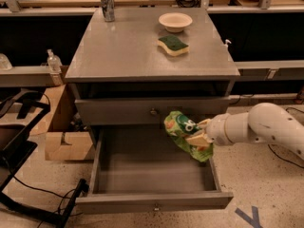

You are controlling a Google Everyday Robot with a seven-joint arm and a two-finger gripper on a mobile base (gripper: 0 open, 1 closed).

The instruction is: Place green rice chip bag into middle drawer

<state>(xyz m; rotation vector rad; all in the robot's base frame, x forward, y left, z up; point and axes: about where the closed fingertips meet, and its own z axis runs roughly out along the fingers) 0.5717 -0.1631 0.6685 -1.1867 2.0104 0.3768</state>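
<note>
Nearest is the middle drawer [154,201], pulled wide open, its small-knobbed front panel facing out and its long grey tray bare. Over the right side of that tray, close to the right wall, my gripper [197,134] comes in from the right on my white arm [266,127] – it is closed on the green rice chip bag [178,127], pinching it at its right edge. The bag hangs tilted in the air, its lower end drooping toward the tray and its upper end just in front of the closed drawer [118,112] above. Farther back, on the table [123,51], lie a green-topped yellow sponge [173,45], then a pale bowl [175,21], and – at the far left – a can [108,4].
</note>
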